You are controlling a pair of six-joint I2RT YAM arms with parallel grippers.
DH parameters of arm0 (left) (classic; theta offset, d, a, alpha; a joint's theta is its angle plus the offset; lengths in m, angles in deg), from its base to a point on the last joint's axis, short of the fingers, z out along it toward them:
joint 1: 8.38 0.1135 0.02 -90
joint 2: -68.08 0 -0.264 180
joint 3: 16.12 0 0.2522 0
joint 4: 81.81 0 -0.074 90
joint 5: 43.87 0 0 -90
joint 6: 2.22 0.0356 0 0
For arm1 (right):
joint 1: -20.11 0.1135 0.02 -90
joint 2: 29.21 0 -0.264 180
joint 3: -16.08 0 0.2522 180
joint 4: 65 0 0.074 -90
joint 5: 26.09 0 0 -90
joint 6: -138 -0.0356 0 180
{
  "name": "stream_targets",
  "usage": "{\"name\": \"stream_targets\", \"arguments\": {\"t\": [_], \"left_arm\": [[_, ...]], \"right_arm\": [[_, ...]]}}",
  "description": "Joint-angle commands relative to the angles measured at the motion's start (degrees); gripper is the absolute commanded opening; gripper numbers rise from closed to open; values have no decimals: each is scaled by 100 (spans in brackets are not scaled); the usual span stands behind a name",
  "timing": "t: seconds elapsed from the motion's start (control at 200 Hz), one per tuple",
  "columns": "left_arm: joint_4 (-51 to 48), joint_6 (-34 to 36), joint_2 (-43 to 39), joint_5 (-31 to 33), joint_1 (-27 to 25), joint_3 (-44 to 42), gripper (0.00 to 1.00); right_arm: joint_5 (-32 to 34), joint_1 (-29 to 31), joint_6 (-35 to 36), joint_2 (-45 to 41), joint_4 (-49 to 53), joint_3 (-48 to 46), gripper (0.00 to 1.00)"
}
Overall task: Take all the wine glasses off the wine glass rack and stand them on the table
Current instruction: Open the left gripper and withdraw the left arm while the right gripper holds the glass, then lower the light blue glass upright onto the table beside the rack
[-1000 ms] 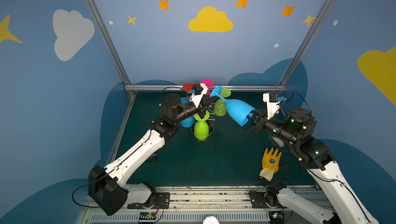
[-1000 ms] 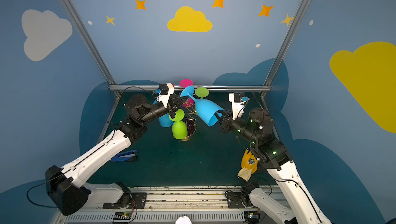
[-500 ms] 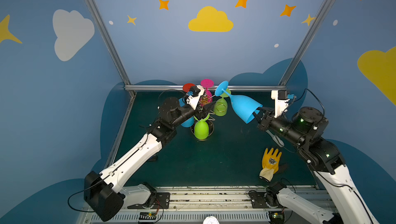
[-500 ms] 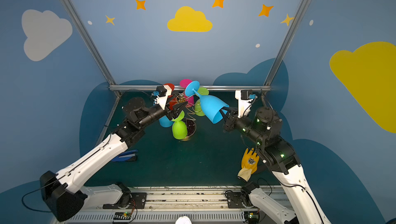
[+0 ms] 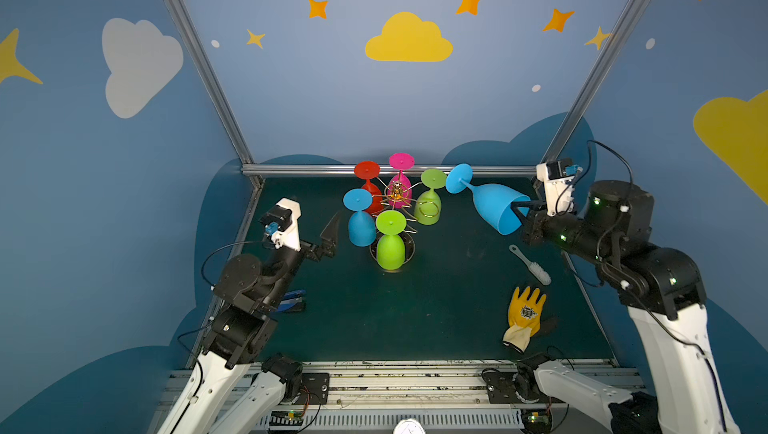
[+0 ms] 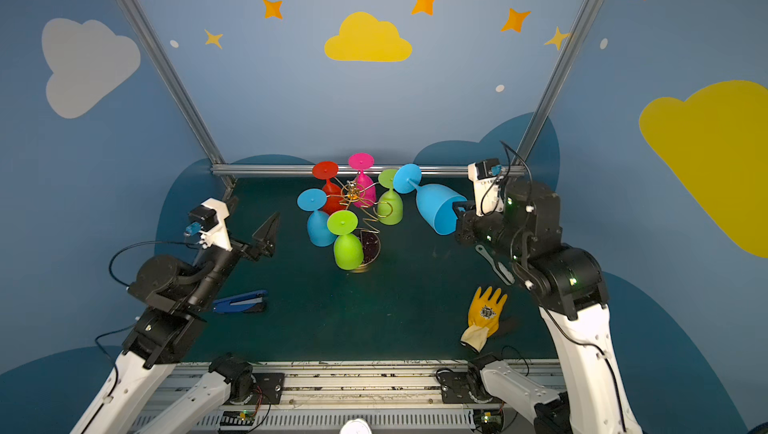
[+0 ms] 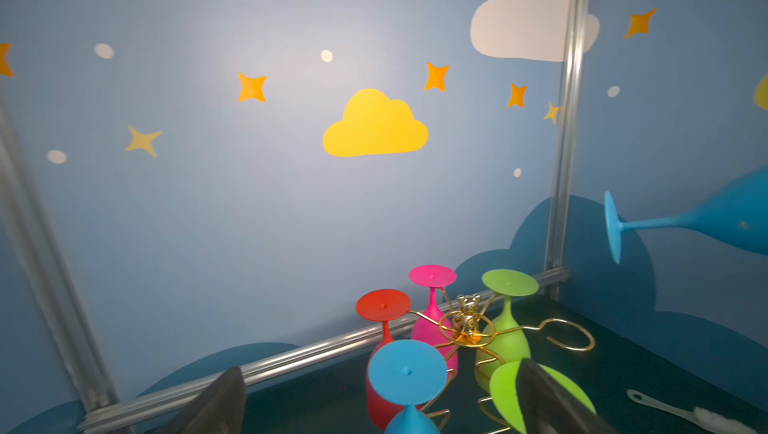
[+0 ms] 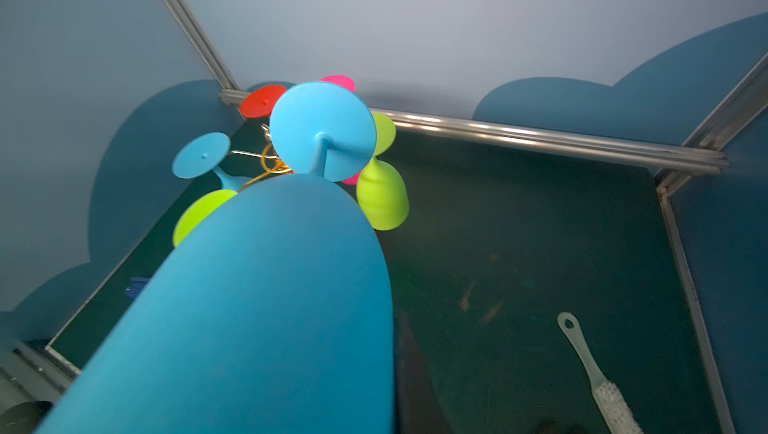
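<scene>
The gold wire wine glass rack (image 5: 397, 195) (image 6: 353, 193) (image 7: 467, 324) stands mid-table with several coloured glasses hanging upside down from its arms. One looped arm (image 7: 569, 334) is bare. A blue wine glass (image 5: 494, 205) (image 6: 436, 207) (image 7: 727, 220) (image 8: 249, 307) hangs in the air to the right of the rack, tilted, foot toward the rack and clear of it. My right gripper (image 5: 521, 212) (image 6: 459, 209) is shut on its rim, one finger inside the bowl. My left gripper (image 5: 330, 230) (image 6: 268, 232) (image 7: 382, 407) is open and holds nothing, left of the rack.
A white brush (image 5: 530, 263) (image 8: 594, 374) lies on the green mat below the held glass. A yellow glove (image 5: 524, 315) lies near the front right. A blue tool (image 6: 241, 301) lies by the left arm. An aluminium rail (image 5: 311, 169) runs along the back.
My left gripper has opened and drawn back leftward from the rack. My right arm has carried the blue glass rightward, away from the rack's arms.
</scene>
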Motion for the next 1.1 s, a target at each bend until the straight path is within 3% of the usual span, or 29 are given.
{"name": "stream_targets", "arguments": {"t": [0.0,0.105,0.23,0.451,0.636,0.841,1.096], "left_arm": [[-798,-147,8,299,386,-105,100],[-1094,-645,269,333,843,-102,100],[-1097,-1075,696,-385,1519,-101,100],[-480,-1715,1000,-1099,2539,-346,100],[-378,-1710,1304,-1209,2720,-238,100],[-473,-1665,1112,-1190,2740,-403,100],[-540,-1700,1024,-1214,2804,-521,100]], "right_arm": [[186,-168,474,731,1095,436,0],[618,-265,634,1250,1163,652,0],[684,-468,682,1924,1301,1021,0],[802,-839,681,2652,1071,1193,0],[1151,-875,756,3423,1031,1502,0],[1274,-875,810,4114,824,1660,0],[1438,-823,772,5176,1232,2582,0]]}}
